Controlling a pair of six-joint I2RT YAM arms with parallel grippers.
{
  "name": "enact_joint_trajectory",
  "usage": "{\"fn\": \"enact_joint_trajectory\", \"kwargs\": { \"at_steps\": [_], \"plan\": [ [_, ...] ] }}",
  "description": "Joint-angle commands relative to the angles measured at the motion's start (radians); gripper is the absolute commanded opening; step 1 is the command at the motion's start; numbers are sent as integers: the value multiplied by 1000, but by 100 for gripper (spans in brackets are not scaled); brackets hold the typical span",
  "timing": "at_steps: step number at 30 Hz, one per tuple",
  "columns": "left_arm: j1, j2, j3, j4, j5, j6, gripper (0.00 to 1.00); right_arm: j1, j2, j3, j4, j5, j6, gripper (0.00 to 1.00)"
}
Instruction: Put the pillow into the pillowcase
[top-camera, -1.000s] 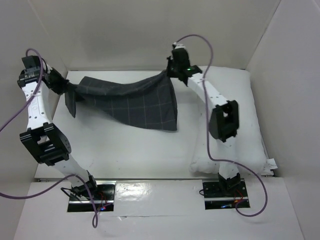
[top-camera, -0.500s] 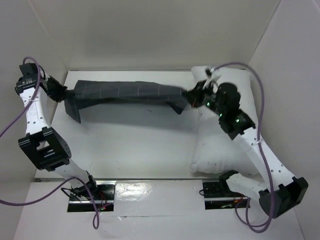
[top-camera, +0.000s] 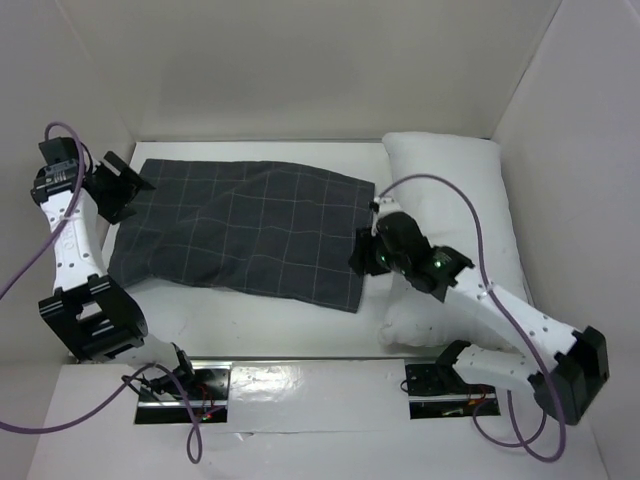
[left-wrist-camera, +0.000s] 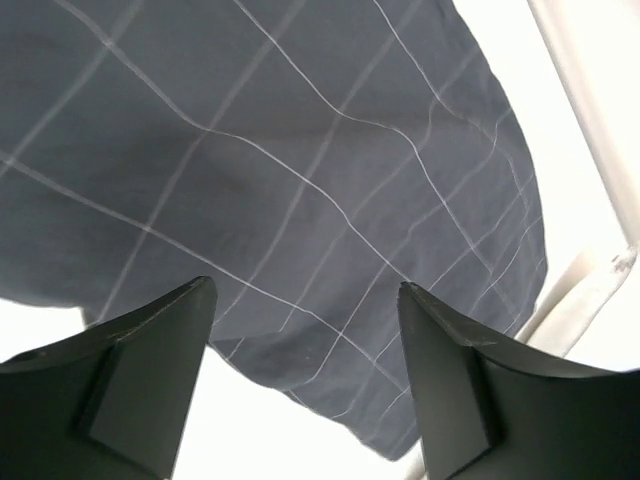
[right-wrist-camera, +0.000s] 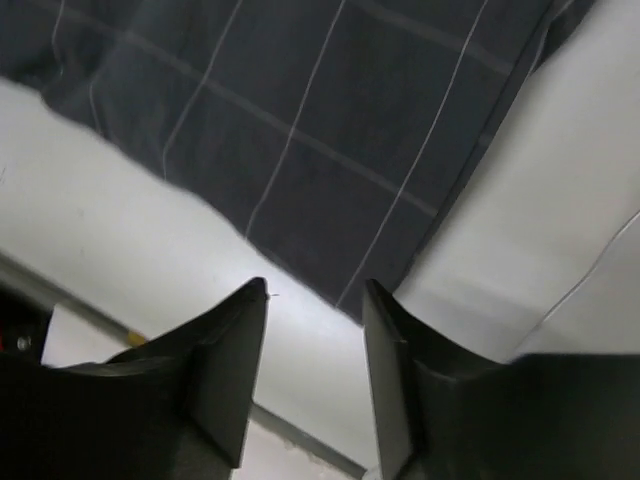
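Observation:
The dark grey checked pillowcase (top-camera: 240, 230) lies spread flat on the white table, its right edge against the pillow (top-camera: 450, 190), which is plump and white and lies along the right side. My left gripper (top-camera: 125, 186) hovers open over the pillowcase's left end; in the left wrist view its jaws (left-wrist-camera: 305, 288) are wide apart above the cloth (left-wrist-camera: 250, 150), with nothing between them. My right gripper (top-camera: 363, 256) stands open above the cloth's near right corner (right-wrist-camera: 330, 130), beside the pillow (right-wrist-camera: 560, 200), and its jaws (right-wrist-camera: 317, 290) are empty.
White walls (top-camera: 300, 70) close in the table at the back and on both sides. The arm bases (top-camera: 180, 385) sit on a shiny strip at the near edge. The right arm (top-camera: 500, 310) lies across the pillow's near half. Purple cables loop from both arms.
Both grippers have opened and let go of the pillowcase, which has dropped from a stretched band to lie flat. The right gripper has moved toward the near side; the left has backed off slightly.

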Motion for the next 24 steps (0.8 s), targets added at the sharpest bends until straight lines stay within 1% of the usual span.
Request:
{"fn": "enact_joint_trajectory", "kwargs": {
  "at_steps": [1, 3, 4, 6, 7, 9, 10, 11, 13, 16, 17, 18, 19, 21, 22, 24],
  "plan": [
    [-62, 0, -24, 19, -1, 58, 85, -41, 187, 222, -21, 162, -18, 48],
    [-102, 9, -84, 42, -25, 36, 84, -52, 313, 307, -75, 162, -18, 45],
    [-115, 9, -154, 52, -25, 15, 82, -52, 427, 374, -87, 182, -18, 45],
    [-164, 9, -237, 94, -59, -8, 81, -52, 516, 410, -77, 193, -28, 45],
    [-175, 9, -310, 133, -84, -42, 81, -52, 581, 433, -63, 193, -41, 46],
    [-175, 38, -362, 172, -87, -42, 79, -52, 629, 445, -37, 183, -41, 48],
    [-175, 60, -362, 172, -87, -42, 79, -52, 660, 445, -23, 183, -41, 49],
    [-175, 101, -362, 172, -105, -42, 78, -52, 669, 445, -14, 171, -41, 51],
    [-166, 137, -362, 172, -117, -42, 78, -52, 679, 431, 9, 171, -30, 52],
    [-166, 205, -371, 186, -145, -51, 78, -52, 727, 387, 31, 159, -16, 52],
    [-166, 250, -371, 186, -154, -60, 78, -52, 740, 364, 40, 159, -7, 52],
    [-166, 250, -362, 186, -166, -60, 78, -52, 749, 350, 40, 169, 8, 52],
    [-166, 294, -353, 198, -195, -74, 78, -52, 758, 336, 54, 170, 17, 52],
    [-166, 351, -296, 198, -185, -74, 76, -52, 769, 281, 89, 182, 27, 52],
    [-166, 405, -268, 182, -147, -74, 76, -52, 780, 267, 89, 182, 37, 51],
    [-175, 443, -198, 181, -147, -85, 75, -31, 791, 247, 100, 182, 50, 51]
  ]
}}
